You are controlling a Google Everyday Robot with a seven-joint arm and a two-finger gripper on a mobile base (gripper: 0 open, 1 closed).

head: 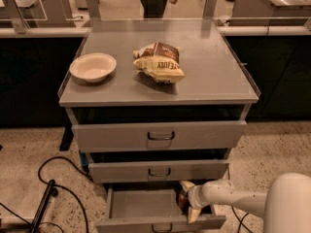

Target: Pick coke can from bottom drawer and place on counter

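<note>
The bottom drawer [141, 205] is pulled out below two other grey drawers. A small dark red coke can [182, 198] stands upright at the drawer's right end. My gripper [189, 200] reaches in from the right on a white arm. It is open, with one pale fingertip [186, 185] behind the can and the other in front of it. The can rests on the drawer floor. The counter [214, 72] is the flat grey cabinet top above.
A white bowl [93, 67] sits on the counter's left and a yellow-brown chip bag [158, 62] near its middle. The top drawer [160, 136] and middle drawer [158, 171] stand slightly out. Black cables [48, 188] lie on the floor at left. A person stands behind the cabinet.
</note>
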